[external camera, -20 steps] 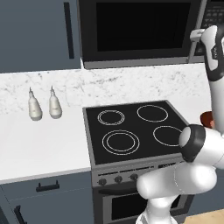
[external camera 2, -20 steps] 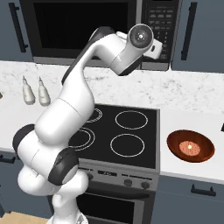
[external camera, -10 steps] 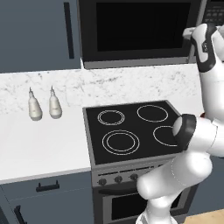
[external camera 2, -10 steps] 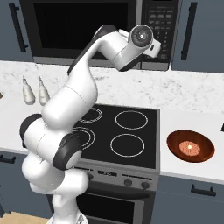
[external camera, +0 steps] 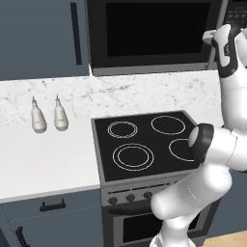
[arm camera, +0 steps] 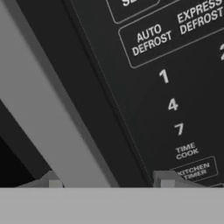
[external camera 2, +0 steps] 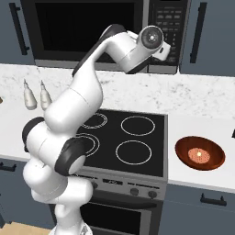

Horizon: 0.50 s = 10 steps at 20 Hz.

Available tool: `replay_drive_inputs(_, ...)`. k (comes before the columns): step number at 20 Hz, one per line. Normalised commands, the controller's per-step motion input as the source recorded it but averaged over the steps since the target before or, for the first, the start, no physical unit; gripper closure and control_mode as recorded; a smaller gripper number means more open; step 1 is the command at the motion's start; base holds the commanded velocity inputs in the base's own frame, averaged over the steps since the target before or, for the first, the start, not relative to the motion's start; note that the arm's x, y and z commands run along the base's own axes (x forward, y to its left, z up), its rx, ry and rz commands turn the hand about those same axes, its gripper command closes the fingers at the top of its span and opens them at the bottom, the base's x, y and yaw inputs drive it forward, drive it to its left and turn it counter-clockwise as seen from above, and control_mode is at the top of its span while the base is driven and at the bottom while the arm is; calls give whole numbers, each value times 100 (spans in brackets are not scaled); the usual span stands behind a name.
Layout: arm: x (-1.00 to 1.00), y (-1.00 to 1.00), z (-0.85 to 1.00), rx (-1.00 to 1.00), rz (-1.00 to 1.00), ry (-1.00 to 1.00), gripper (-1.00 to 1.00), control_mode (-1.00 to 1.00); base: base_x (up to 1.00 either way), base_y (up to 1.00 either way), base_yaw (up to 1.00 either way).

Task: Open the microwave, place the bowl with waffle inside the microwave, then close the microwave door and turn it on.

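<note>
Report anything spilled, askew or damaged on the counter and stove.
Nothing stands out. The bowl sits level on the counter with the waffle inside it, both white bottles stand upright, and the stove is unmarked.

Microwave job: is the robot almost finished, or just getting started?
Just starting. Nothing looks done yet: the microwave door is shut, and the bowl with the waffle sits on the counter right of the stove. In hand: the pincer is up against the door's grey edge beside the keypad. Left: open the door, put the bowl in, close it, switch on.
</note>
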Motion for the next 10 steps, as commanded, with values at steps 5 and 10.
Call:
replay_drive_inputs(5,0,0,0,0,0,0,100,-100,0,0,0)
replay_drive_inputs(10,-51,-2,0,0,-7,0,100,-100,0,0,0)
